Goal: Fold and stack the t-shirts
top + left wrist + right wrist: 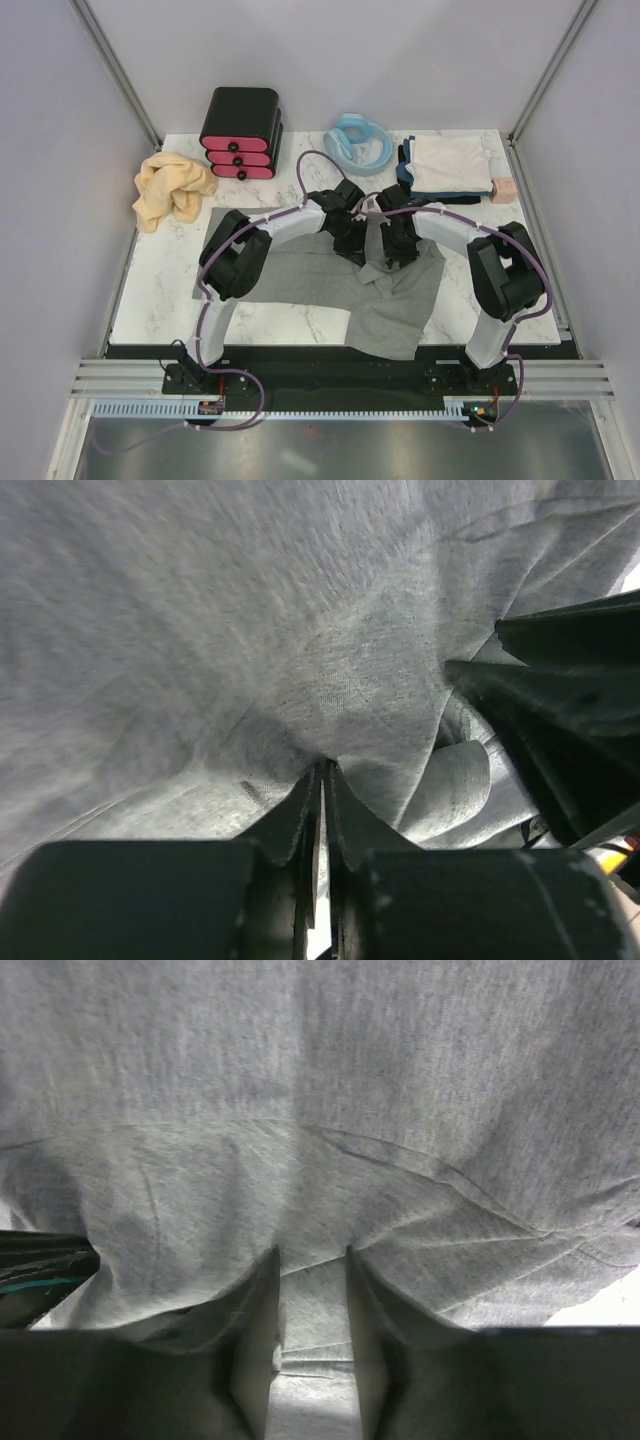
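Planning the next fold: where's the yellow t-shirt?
In the top view, the yellow t-shirt lies crumpled at the table's far-left corner, beside the black box with pink drawers.

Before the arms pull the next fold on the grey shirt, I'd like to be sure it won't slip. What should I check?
1. The left gripper pinches the grey t-shirt: ok, fingers closed on cloth.
2. The right gripper holds it too: not ok, its fingers are still open.
3. Shirt lying flat: not ok, bunched and creased around both grippers.
4. The folded stack is clear of the shirt: ok, apart at the back right.
5. The tan-yellow shirt is out of the way: ok, crumpled at the back left.
6. Both cloth layers gripped: cannot tell.
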Controlling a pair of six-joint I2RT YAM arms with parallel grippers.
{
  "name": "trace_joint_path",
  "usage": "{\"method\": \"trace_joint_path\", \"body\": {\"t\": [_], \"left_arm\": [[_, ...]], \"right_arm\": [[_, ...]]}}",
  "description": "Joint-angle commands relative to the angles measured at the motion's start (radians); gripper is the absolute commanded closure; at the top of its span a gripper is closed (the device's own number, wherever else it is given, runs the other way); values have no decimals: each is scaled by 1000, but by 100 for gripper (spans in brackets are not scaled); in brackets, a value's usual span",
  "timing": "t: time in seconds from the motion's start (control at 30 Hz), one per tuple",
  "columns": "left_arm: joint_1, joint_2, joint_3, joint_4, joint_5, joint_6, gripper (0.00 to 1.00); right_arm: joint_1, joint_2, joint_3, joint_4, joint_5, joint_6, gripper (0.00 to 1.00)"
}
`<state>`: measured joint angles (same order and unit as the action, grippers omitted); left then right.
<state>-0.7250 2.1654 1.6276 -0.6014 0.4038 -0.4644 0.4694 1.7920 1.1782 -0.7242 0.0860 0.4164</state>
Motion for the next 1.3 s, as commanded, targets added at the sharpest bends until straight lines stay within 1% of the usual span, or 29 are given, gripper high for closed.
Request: {"method": "trace_joint_path", "body": {"t": [0.0,0.03,0.07,0.1,0.13,0.2,0.33,0.5,0.7,0.73,0.77,0.83,0.87,0.9,0.97,1.0,1.07,1.2,1.27], "left_arm": [[-68,33,-21,32,6,-45,94],[-70,37,-29,31,1,-52,98],[-70,49,-34,31,4,-56,98],[-68,56,-41,28,6,-59,98],[-70,60,-55,22,-3,-62,98],[-70,66,-69,-10,-26,-63,98],[-70,45,-118,-69,-115,-28,98],[-70,22,-166,-90,-137,3,98],[-68,-15,-187,-121,-209,12,98],[-68,-19,-184,-132,-212,16,98],[-65,-21,-176,-135,-212,21,98],[-60,-47,-167,-136,-214,24,98],[-53,-58,-154,-136,-220,23,98],[-50,-68,-144,-136,-235,21,95],[-31,-90,-103,-136,-235,21,87],[-25,-91,-86,-136,-234,23,83],[-11,-87,-37,-135,-229,24,81],[9,-72,35,-138,-293,12,80],[24,-64,75,-140,-315,7,80]], "right_arm": [[2,13,5,46,6,1,73],[2,27,3,43,12,-1,79],[0,61,4,42,15,-2,84],[2,78,6,39,36,-1,98],[2,110,8,36,49,4,100],[-2,135,20,37,72,9,100],[-20,158,55,37,127,15,100],[-55,184,124,25,162,5,100],[-94,242,202,0,167,-7,100],[-97,250,224,-13,164,-13,99],[-101,257,236,-26,152,-17,95],[-103,259,265,-67,129,-39,91],[-103,251,267,-81,103,-39,89],[-101,213,264,-90,87,-41,87],[-101,161,235,-106,55,-31,82],[-103,108,224,-112,41,-25,80],[-103,58,199,-139,34,-7,78],[-103,-32,178,-225,-8,24,78],[-103,-55,158,-238,-29,42,79]]}}
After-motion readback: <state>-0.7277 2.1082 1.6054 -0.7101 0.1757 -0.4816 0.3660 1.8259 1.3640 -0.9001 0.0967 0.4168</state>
